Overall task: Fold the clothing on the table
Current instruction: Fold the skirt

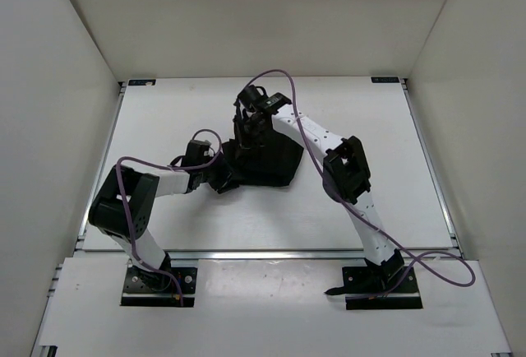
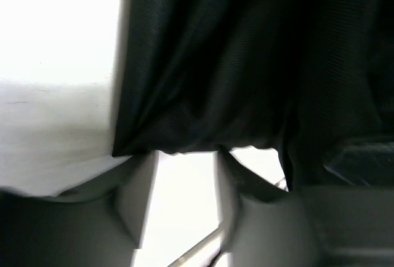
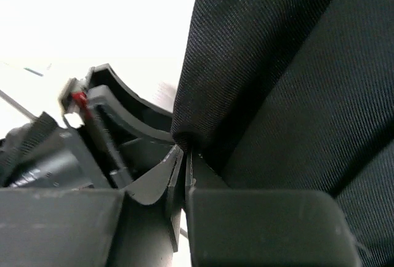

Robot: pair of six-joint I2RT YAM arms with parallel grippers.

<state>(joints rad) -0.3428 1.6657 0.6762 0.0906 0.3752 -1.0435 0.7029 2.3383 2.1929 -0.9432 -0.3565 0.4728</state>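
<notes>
The black clothing [image 1: 267,162] lies bunched in the middle of the white table [image 1: 370,135]. My right gripper [image 1: 246,131] sits over its far edge, and in the right wrist view the gripper [image 3: 188,151] is shut on a pinched fold of the clothing [image 3: 277,64]. At the garment's near-left corner my left gripper [image 1: 220,178] is low. In the left wrist view that gripper [image 2: 184,159] is open, with bare table showing between its fingers [image 2: 138,187]. The clothing's hem [image 2: 215,82] hangs just past the fingertips, and whether it touches them I cannot tell.
White walls [image 1: 57,85] close in the table on three sides. A silver rail [image 1: 271,252] runs along the near edge, and thinner rails run down the left and right sides. Purple cables [image 1: 123,178] loop off both arms.
</notes>
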